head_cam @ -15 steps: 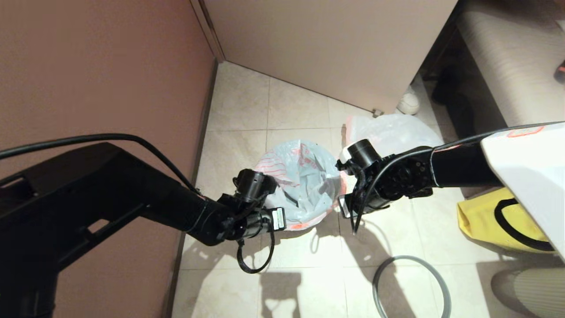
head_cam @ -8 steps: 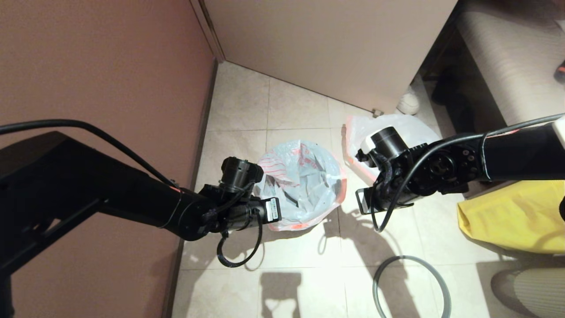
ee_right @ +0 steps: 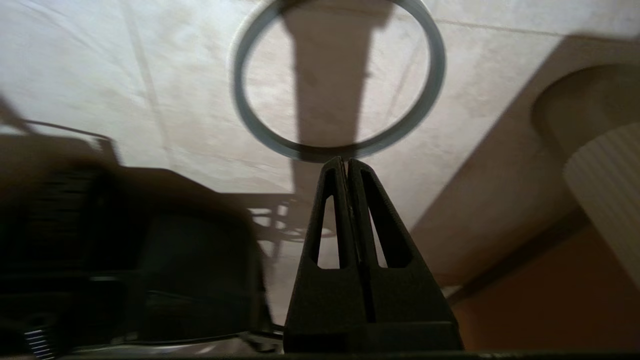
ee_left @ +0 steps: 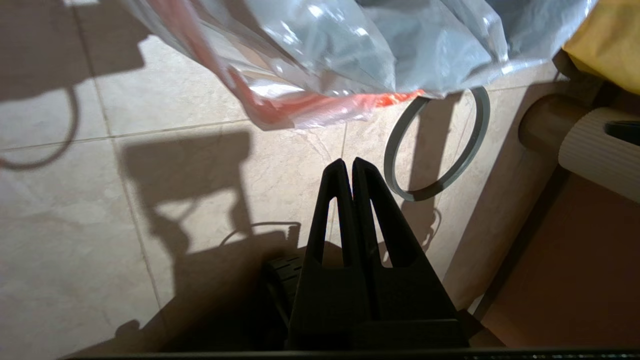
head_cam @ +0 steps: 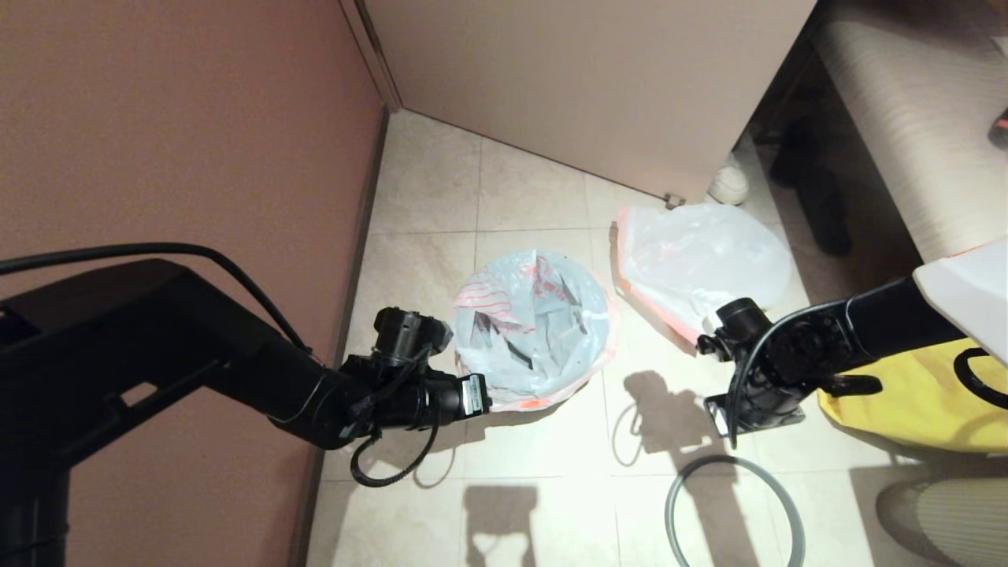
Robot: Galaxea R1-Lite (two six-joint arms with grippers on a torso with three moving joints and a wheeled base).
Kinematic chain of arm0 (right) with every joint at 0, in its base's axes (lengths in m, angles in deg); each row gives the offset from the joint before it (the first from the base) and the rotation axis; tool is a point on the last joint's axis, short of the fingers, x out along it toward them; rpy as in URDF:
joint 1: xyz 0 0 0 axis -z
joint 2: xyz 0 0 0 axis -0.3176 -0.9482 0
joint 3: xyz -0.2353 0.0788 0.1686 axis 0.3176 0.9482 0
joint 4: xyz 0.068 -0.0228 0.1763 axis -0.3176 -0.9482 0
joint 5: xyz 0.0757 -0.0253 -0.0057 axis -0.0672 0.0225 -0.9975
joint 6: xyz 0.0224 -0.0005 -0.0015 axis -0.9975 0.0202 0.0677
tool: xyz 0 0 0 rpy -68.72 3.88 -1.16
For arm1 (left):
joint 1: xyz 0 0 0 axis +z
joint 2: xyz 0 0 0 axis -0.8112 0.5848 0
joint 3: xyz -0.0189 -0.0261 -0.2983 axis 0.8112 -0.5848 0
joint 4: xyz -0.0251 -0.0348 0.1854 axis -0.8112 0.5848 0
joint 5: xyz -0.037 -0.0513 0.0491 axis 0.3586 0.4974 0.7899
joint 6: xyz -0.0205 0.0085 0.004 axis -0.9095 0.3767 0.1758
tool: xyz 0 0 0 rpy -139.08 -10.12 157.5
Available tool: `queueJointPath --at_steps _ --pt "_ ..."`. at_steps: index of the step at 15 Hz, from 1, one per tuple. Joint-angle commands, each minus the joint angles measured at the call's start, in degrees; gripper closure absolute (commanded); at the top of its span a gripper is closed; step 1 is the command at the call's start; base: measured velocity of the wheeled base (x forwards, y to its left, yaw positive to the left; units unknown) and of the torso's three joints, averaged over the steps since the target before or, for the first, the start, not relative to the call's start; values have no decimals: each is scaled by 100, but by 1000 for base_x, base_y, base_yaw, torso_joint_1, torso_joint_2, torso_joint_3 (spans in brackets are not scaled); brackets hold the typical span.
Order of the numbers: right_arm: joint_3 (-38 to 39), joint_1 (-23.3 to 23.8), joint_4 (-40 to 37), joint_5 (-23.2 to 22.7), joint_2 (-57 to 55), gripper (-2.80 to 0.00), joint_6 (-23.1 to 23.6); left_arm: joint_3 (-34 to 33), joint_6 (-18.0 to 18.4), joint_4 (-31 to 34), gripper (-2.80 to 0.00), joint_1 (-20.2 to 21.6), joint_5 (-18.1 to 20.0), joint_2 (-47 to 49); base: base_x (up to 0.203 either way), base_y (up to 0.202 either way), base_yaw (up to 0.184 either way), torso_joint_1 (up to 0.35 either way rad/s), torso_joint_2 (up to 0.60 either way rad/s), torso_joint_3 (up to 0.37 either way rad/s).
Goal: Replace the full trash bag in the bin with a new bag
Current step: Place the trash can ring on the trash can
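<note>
Tiled floor (head_cam: 535, 465), glossy stone. The new bag (head_cam: 535, 327), crinkled translucent film with red print, lines the round bin; the full trash bag (head_cam: 705, 260) bulges just beside it. Thin grey hoop (head_cam: 736, 512) lies loose. Left gripper (ee_left: 352, 162) and right gripper (ee_right: 346, 161): fingers together, empty. Unclamped, the liner's hem may slip inward.

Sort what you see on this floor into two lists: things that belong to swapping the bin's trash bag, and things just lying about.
Belongs to the job:
- new bag, printed red, lining the bin
- full trash bag, on the tiles
- grey hoop, on the floor

Just lying about:
- yellow fabric bag
- white ball by the door
</note>
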Motion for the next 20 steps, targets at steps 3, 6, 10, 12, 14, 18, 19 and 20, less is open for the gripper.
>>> queueJointPath --at_steps 3,6,10,12,14,18,19,20 --pt "788 813 528 55 -396 0 1327 -363 6 -634 0 -98 -5 204 0 0 0 0 0 0" --pt "806 1346 472 135 -699 0 2470 -366 3 -634 0 -101 -5 202 0 0 0 0 0 0" --pt "419 1506 611 178 -1496 0 3266 -392 3 -634 0 -145 -12 193 0 0 0 0 0 0" --pt "255 1444 611 191 -1917 0 3681 -383 20 -626 0 -145 -5 202 0 0 0 0 0 0" --pt "248 1420 539 197 -2077 0 4330 -392 38 -626 0 -178 -14 210 0 0 0 0 0 0" --pt "-242 1480 506 181 -2375 0 5548 -392 47 -617 0 -206 -23 237 0 0 0 0 0 0" --pt "-520 1486 482 175 -2499 0 5738 -410 47 -617 0 -237 -23 237 0 0 0 0 0 0" --pt "-738 1473 468 110 -2668 0 5891 -419 47 -617 0 -259 -31 237 0 0 0 0 0 0"
